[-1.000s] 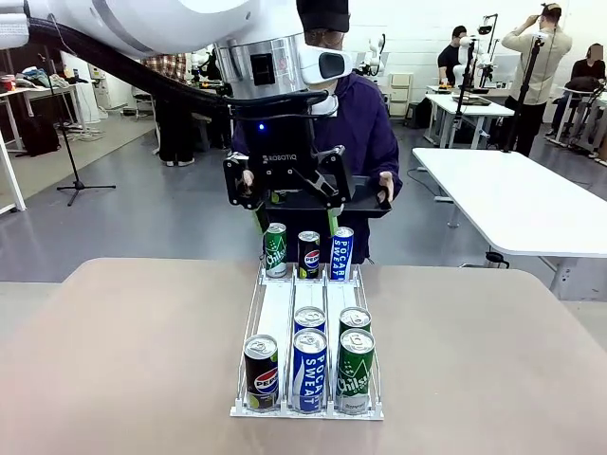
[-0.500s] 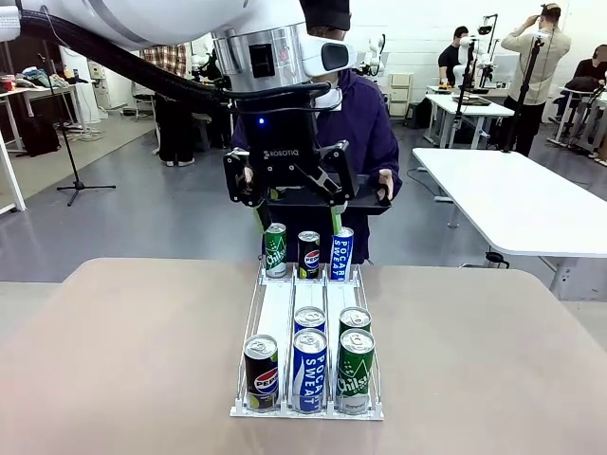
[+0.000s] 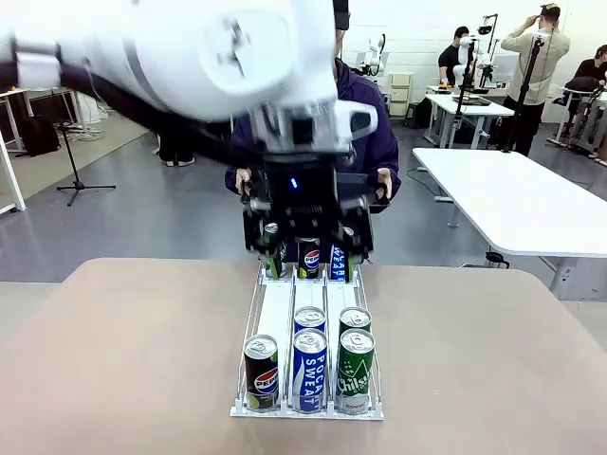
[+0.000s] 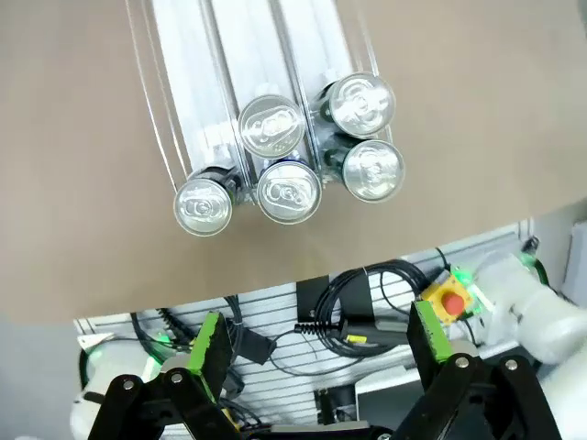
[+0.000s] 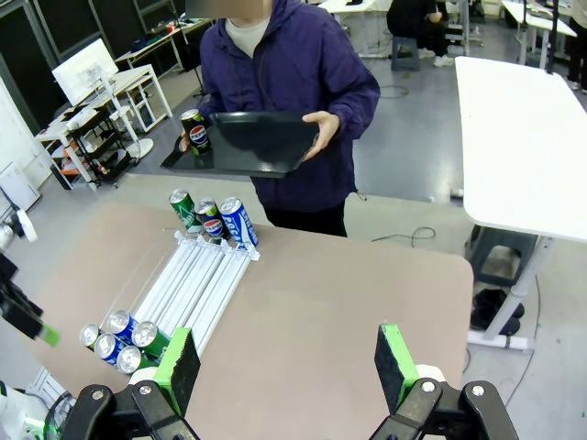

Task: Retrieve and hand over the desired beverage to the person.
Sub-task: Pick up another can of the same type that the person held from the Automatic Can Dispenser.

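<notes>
**Front view.** Left pincer (image 3: 305,248): black, green-padded, on a white arm entering from the left, motion-blurred. It hangs fingers-down over the white wire lane rack (image 3: 277,308) on the beige tabletop (image 3: 114,360). Its outline overlaps the far row of cans (image 3: 309,258), and depth is not settled here. Near group of cans (image 3: 308,370): black Pepsi, blue Pocari Sweat and green in front, a blue and a green behind, all upright. The person (image 3: 375,123), in a dark purple hooded jacket, stands at the far edge.

**Left wrist view.** The left pincer (image 4: 319,337) is released, jaws wide, with nothing between the pads (image 4: 213,344). The near group of cans (image 4: 289,191) lies below and ahead of the fingertips. Lids face the camera, and the long axes run roughly along the fingers.

**Right wrist view.** The right pincer (image 5: 286,362) is released and empty, raised high and well apart from the rack. The person holds a black plastic tray (image 5: 252,142). A hand-held Pepsi can (image 5: 193,130) sits at the tray's edge; whether it stands on the tray cannot be told.

**Judgement.** Which drink is wanted is not settled. The left arm is the nearer one, and the coming move likely runs forward and down over one lid.
</notes>
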